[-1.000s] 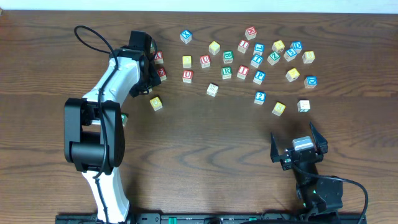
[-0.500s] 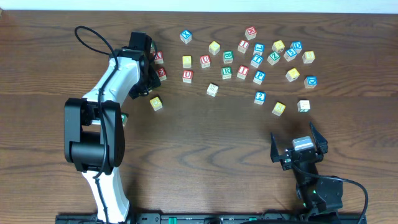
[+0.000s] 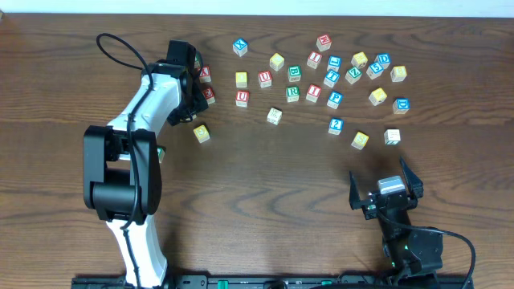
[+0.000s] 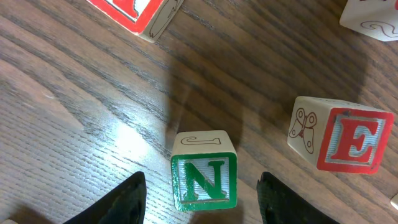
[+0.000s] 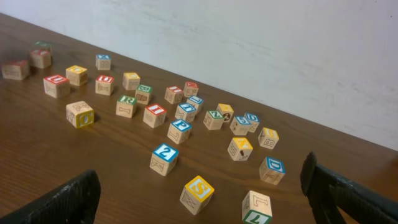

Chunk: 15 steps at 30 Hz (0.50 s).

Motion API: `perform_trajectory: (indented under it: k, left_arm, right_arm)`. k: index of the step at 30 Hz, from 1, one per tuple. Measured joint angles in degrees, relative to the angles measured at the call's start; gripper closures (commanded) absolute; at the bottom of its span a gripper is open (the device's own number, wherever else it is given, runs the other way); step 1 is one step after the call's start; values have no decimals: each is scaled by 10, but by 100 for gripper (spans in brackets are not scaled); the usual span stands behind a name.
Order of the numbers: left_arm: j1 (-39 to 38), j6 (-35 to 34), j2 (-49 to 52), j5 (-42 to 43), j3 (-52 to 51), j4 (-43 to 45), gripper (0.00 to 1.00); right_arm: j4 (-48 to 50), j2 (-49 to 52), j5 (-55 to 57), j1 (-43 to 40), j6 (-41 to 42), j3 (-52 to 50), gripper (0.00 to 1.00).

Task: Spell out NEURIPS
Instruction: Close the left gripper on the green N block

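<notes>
A green-faced N cube [image 4: 204,180] rests on the table between the fingers of my left gripper [image 4: 202,182], which is open with a gap on each side. A red E cube [image 4: 354,142] lies just to its right. From overhead, the left gripper [image 3: 193,103] covers the N cube. The red U [image 3: 242,98], red I [image 3: 313,92], blue P [image 3: 335,99] and yellow S [image 3: 360,140] cubes lie among the scattered cubes. My right gripper [image 3: 385,193] is open and empty near the front edge, with the S cube [image 5: 198,194] on the table beyond it.
Several other lettered and numbered cubes are spread across the back right, such as a blue 2 [image 5: 165,155] and a blue D [image 5: 272,169]. A yellow cube [image 3: 201,132] lies just in front of the left gripper. A red-faced cube [image 4: 140,9] sits close behind the N.
</notes>
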Motion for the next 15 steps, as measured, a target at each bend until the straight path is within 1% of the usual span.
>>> perform_trajectory:
  k: [15]
  left_arm:
    - [0,0,4,0,0,0,43]
  right_arm:
    - [0,0,0,0,0,0,1]
